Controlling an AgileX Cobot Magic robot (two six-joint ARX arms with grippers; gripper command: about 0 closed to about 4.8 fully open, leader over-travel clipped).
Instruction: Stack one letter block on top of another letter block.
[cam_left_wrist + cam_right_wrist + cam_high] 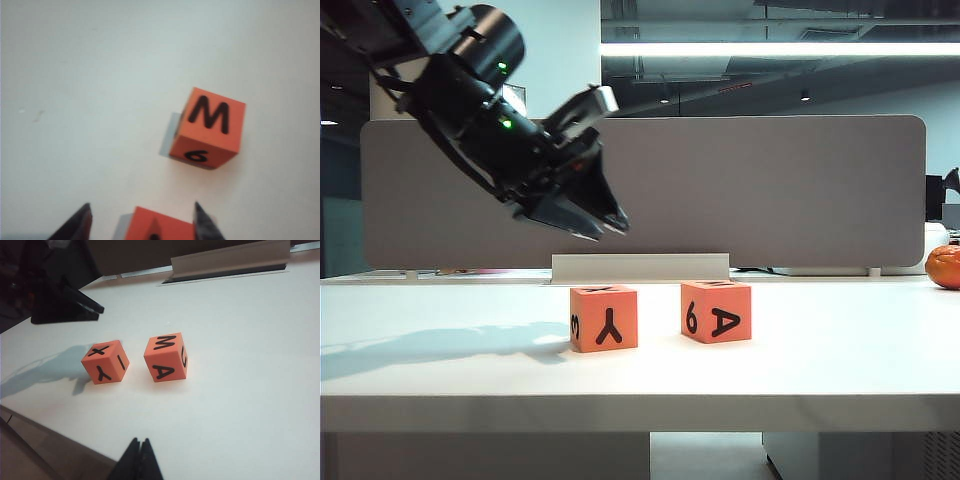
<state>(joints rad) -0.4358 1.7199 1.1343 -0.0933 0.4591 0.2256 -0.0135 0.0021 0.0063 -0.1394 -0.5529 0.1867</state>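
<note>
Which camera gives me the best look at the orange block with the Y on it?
The exterior view: the Y block sits whole on the table, its Y and 3 faces readable. The right wrist view also shows it whole but angled. The left wrist view catches only its top edge, between the left hand's fingertips.

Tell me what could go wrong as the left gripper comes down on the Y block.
1. The left gripper hangs open and tilted above the Y block; a slanted descent could nudge it rather than straddle it.
2. The A block sits close beside it on the table, so the outer finger might clip it.
3. The right gripper is shut and apart from both blocks, so it cannot steady anything.
</note>
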